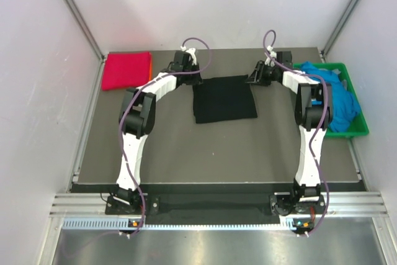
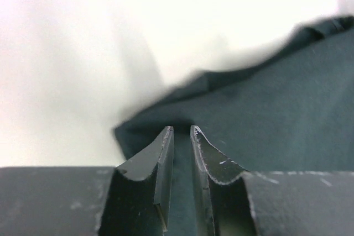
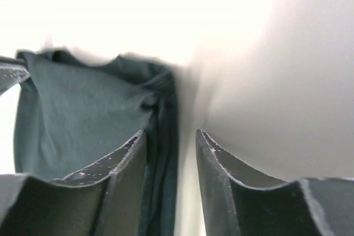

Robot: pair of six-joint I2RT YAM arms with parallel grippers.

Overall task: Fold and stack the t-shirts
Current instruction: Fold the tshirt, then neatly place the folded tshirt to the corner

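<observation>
Working on the black t-shirt (image 1: 224, 98), lying folded flat mid-surface (image 1: 186, 153), with an arm at each far corner. Left end effector (image 2: 181, 129) nearly together over the cloth, actual pinch impossible to tell. Right end effector (image 3: 171, 132) apart, straddling the hem. Best to seat both equally deep, clamp at once, then lift and carry evenly to avoid skewing the fold.
</observation>
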